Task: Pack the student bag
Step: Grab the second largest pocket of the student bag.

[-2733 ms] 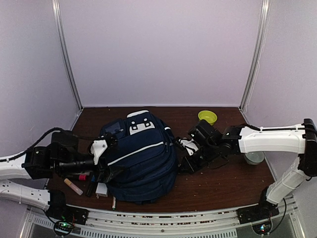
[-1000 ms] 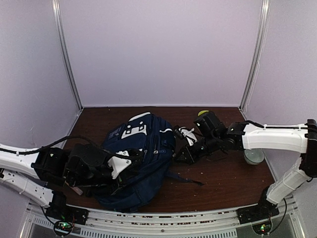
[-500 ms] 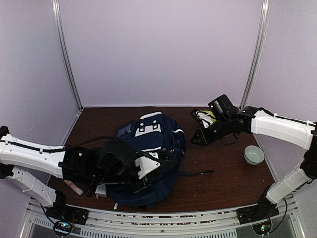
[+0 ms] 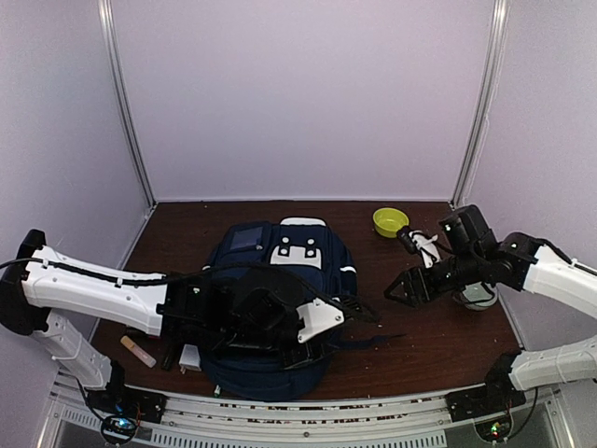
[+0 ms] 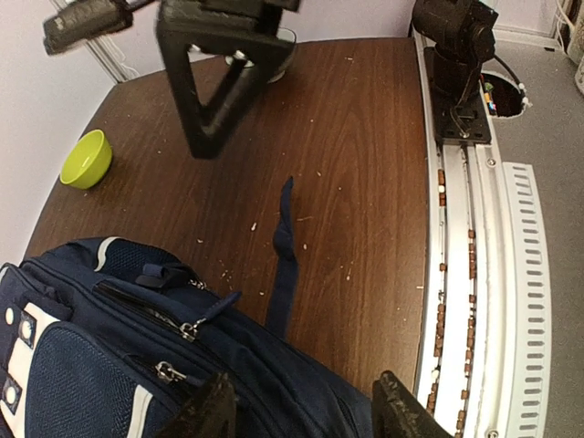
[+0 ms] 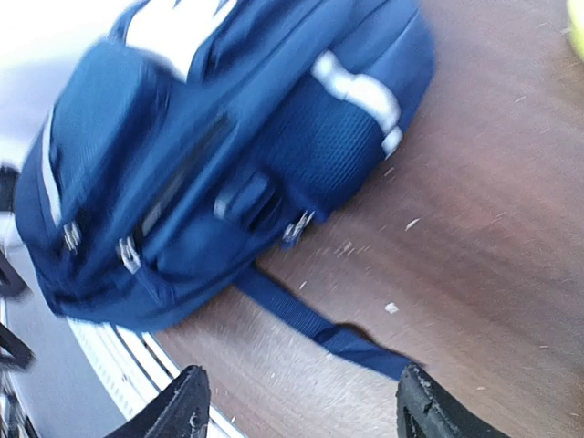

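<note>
Overhead, the large navy-blue fabric backpack (image 4: pixel 256 266) with white trim lies flat in the middle of the brown wooden table (image 4: pixel 429 350), its white dotted patch toward the far wall. The left arm (image 4: pixel 103 289) reaches across its near half. The right gripper (image 4: pixel 401 289) hangs above bare wood, well apart from the backpack, between it and a pale bowl (image 4: pixel 480 299). A yellow-green bowl (image 4: pixel 390 220) sits near the far edge. A tan stick (image 4: pixel 138 352) and a small white item (image 4: pixel 190 357) lie on the table just beside the backpack's near-left side.

From the left wrist, the left gripper (image 5: pixel 306 415) hovers over the backpack's edge with its fingers spread wide and nothing held. Metal zip pulls (image 5: pixel 189 329) show on a zipper that looks shut, and a loose navy strap (image 5: pixel 285 246) trails onto the wood.

From the right wrist, blurred, that gripper's fingers are likewise wide apart and empty, and the backpack and strap lie below and ahead.

As I judge it, the step in hand is getting the backpack ready to open, with nothing yet loaded. The next move calls for the right gripper to pinch the loose strap while the other steadies the soft fabric, which would otherwise slide or bunch.
</note>
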{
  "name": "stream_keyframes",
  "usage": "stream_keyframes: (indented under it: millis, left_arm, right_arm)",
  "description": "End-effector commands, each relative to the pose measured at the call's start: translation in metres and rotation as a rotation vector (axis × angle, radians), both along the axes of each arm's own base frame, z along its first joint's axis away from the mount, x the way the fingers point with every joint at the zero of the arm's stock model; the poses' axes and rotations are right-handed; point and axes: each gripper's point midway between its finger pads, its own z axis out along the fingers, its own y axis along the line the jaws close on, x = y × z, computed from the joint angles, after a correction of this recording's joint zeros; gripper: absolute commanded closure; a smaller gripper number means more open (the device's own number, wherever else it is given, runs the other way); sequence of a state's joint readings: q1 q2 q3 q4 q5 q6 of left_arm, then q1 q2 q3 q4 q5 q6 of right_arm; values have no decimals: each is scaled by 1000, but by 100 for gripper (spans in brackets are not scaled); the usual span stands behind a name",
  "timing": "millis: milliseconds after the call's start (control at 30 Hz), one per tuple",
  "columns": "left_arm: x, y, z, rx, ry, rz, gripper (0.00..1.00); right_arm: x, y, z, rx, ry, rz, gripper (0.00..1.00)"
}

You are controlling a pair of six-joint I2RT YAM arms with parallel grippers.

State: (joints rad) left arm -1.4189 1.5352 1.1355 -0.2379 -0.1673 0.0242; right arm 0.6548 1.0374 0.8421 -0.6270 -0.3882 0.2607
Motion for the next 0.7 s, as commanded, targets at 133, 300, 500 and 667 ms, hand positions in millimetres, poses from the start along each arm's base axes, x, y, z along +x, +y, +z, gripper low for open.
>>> stream_keyframes:
  millis: [133,300,500,667]
  left_arm:
    - [24,51,27,-47,10,202,39]
    - [40,101,3,-4,68,341,36]
    - [39,124,-3,-27,85,389,33]
    - [38,124,-3,-63,95,395,30]
  right_arm:
    - [-15,45,18,33,-328,140,26]
    - [-5,49,2,-80,-471,170,28]
    - [-19,74,-11,-142,-503,339,31]
    - [-44,101,-12,-108,-447,497,37]
